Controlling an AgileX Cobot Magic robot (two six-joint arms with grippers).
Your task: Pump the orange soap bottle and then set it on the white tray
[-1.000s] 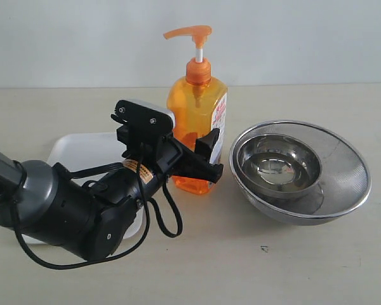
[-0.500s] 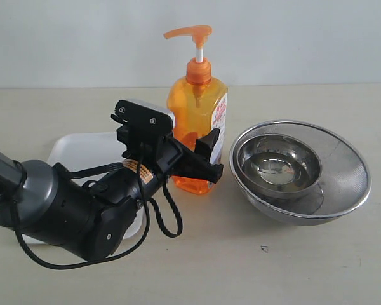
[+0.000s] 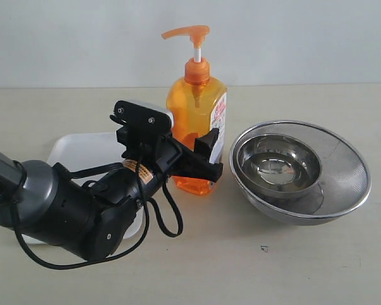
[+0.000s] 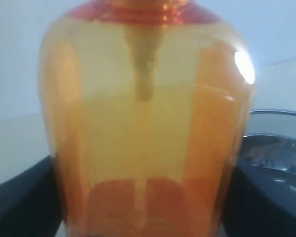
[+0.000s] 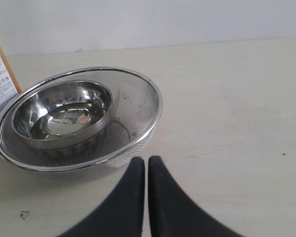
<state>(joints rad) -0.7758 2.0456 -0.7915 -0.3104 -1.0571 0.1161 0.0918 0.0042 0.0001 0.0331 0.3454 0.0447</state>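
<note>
The left pincer (image 3: pixel 192 155) is clenched on the lower part of the orange soap bottle (image 3: pixel 193 114). In the left wrist view a black finger presses on each side of the bottle. The bottle is on the tabletop (image 3: pixel 305 254), just beside the far right corner of the white tray (image 3: pixel 82 149). On its other side, to the right, a small steel bowl (image 3: pixel 278 162) sits inside a big mesh bowl (image 3: pixel 343 171). One small thing has changed: the top of the bottle has moved a tiny bit to the left since a moment ago, while its bottom looks to be in the same spot. I think this means the bottle has tipped a little while the arm holds still. The pump head is up and the white stem shows. The bottle is not on the tray yet, so that step is still to do. The right pincer (image 5: pixel 146 173) is near the bowls, pressed closed with nothing in it.
</note>
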